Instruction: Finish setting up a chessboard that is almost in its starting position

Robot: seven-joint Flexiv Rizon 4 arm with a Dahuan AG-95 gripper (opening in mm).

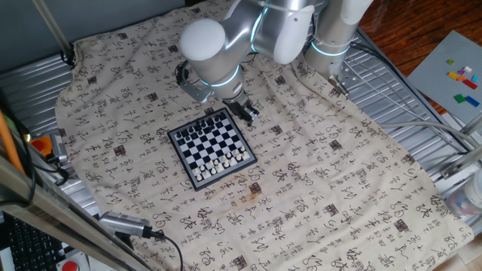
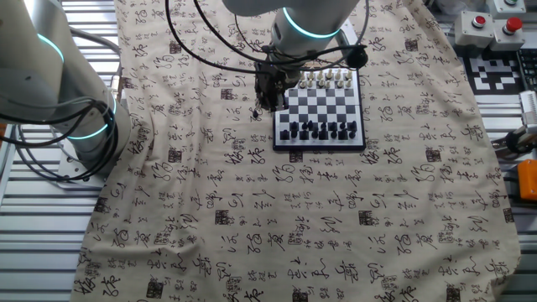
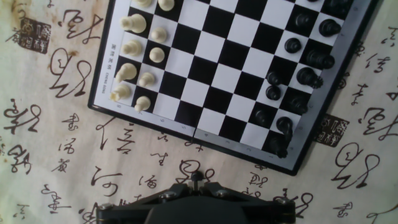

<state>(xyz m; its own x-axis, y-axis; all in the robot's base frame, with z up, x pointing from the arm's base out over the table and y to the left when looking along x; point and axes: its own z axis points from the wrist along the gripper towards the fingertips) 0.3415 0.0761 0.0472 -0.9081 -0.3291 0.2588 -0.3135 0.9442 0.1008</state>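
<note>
1. Here, your chessboard (image 1: pixel 211 143) lies flat on the cloth (image 1: pixel 316 196) printed with dark characters, near the middle of the table. In one fixed view it sits at an angle.
2. You have the white pieces (image 3: pixel 126 70) in two rows along one end of the chessboard (image 3: pixel 214 74). The black pieces (image 3: pixel 317 58) crowd the opposite end, and the squares between the two camps are bare.
3. Your claw (image 2: pixel 267 94) is off the chessboard (image 2: pixel 323 105), just beside the side edge that runs from the white end to the black end, and it is over the cloth.
4. In the hand view the claw (image 3: pixel 197 183) shows only at the bottom. Its fingers draw in towards each other, with a small dark knob at the point where they meet. You cannot tell from these pictures whether they are clamped on something or simply together.
5. In one fixed view the arm (image 1: pixel 226 38) bends down from the far side of the table. Its claw (image 1: pixel 247 111) is next to the far corner of the chessboard.
</note>
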